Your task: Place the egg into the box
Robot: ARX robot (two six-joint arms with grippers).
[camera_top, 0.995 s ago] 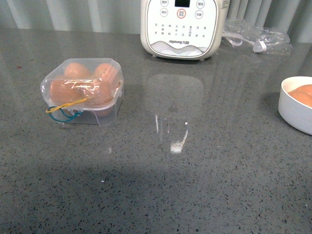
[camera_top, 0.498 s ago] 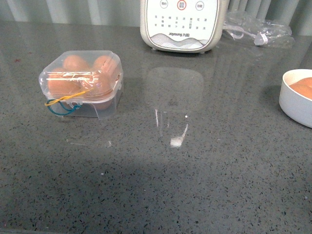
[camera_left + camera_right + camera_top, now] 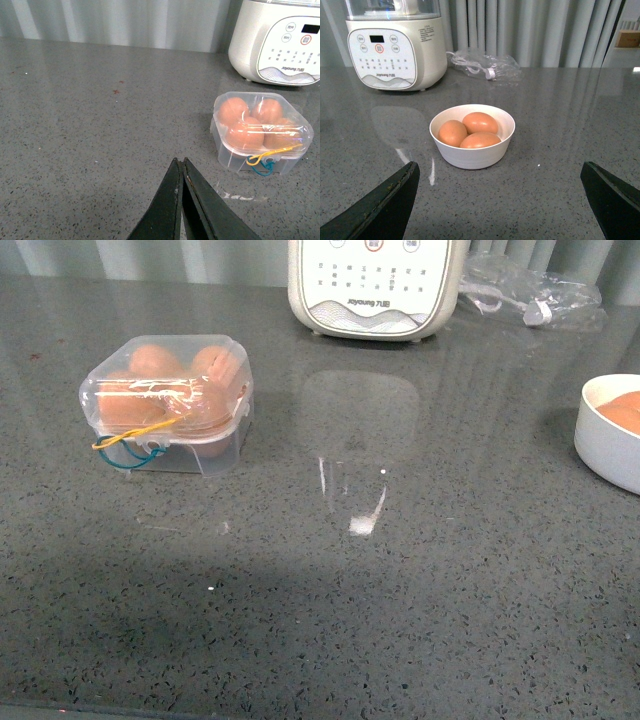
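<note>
The clear plastic box (image 3: 168, 403) stands on the grey counter at the left with its domed lid shut over several brown eggs; yellow and teal bands hang at its front. It also shows in the left wrist view (image 3: 260, 131). My left gripper (image 3: 180, 161) is shut and empty, a short way from the box. My right gripper (image 3: 500, 172) is open and empty, in front of a white bowl (image 3: 472, 155) that holds three brown eggs (image 3: 480, 122). In the front view the bowl (image 3: 608, 450) sits at the right edge. Neither arm shows in the front view.
A white cooker (image 3: 375, 285) stands at the back centre, also in the right wrist view (image 3: 395, 47). A clear plastic bag with a cord (image 3: 530, 290) lies to its right. Bright glare spots (image 3: 362, 522) mark the counter's middle. A curtain runs behind.
The front view has tilted down a little: the cooker, box and bowl sit slightly higher in the frame. Nothing on the counter has moved.
</note>
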